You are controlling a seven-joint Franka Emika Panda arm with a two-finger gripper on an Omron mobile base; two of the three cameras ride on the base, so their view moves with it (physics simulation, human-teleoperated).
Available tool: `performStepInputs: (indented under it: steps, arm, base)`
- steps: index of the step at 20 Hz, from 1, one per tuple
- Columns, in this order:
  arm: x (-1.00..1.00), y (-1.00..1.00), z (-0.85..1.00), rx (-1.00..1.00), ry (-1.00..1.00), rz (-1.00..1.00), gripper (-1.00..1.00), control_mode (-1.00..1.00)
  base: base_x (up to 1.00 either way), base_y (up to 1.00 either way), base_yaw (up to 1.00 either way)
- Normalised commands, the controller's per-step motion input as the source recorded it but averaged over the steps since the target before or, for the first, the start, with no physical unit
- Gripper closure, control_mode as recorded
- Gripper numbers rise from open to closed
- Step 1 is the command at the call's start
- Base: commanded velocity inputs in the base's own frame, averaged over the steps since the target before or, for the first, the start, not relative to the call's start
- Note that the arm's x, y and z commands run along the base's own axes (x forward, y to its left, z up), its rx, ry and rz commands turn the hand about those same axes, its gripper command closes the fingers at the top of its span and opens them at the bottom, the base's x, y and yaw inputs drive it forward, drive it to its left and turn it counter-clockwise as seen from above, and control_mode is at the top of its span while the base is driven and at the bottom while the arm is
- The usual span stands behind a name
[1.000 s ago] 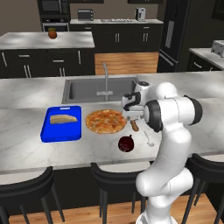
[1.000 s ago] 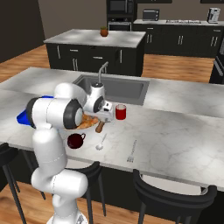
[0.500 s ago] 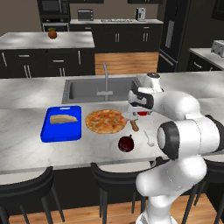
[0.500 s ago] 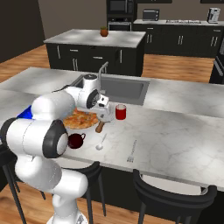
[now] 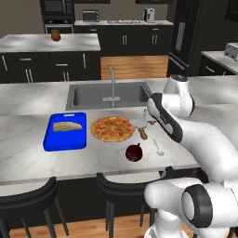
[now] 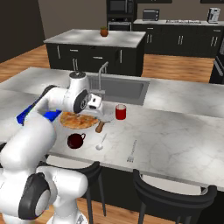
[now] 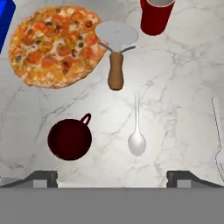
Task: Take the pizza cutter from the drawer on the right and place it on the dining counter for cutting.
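The gripper [image 7: 112, 178] hangs above the dining counter [image 7: 175, 78] with its jaws spread wide and nothing between them; in the hand view the two dark tips stand far apart at the bottom edge, with bare marble under the gap. In the right base view the gripper [image 6: 93, 105] sits over the near side of the sink [image 6: 118, 87], just above the cutter.

The pizza cutter [image 7: 116, 52] lies flat on the marble, apart from the jaws and released. In the hand view it lies straight ahead of the gap, toward the far side of the counter. Its round steel wheel points away, touching or just overlapping the edge of the pizza [image 7: 54, 43], and its brown handle points back toward the tips. Its long axis therefore runs roughly in line with the view, across the line joining the two tips. In the left base view the pizza cutter [image 5: 141, 128] rests just right of the pizza [image 5: 112, 128].

Around it, a red cup [image 7: 156, 15] stands just right of the wheel. A white spoon [image 7: 137, 131] lies nearer, its bowl toward the gripper. A dark mug [image 7: 70, 138] sits to the near left. A fork [image 7: 218, 135] lies at the right edge. A blue cutting board [image 5: 66, 130] holds a piece of bread further left.

Judging by this layout, the placing looks done, and any coming move is likely a retreat up and away from the handle.
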Motion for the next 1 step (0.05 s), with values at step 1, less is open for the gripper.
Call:
performStepInputs:
  steps: [1]
  arm:
    - [-1.0,0.0,0.59,0.0,0.0,0.0,-1.0,-1.0]
  base:
    - [0.0,0.0,0.0]
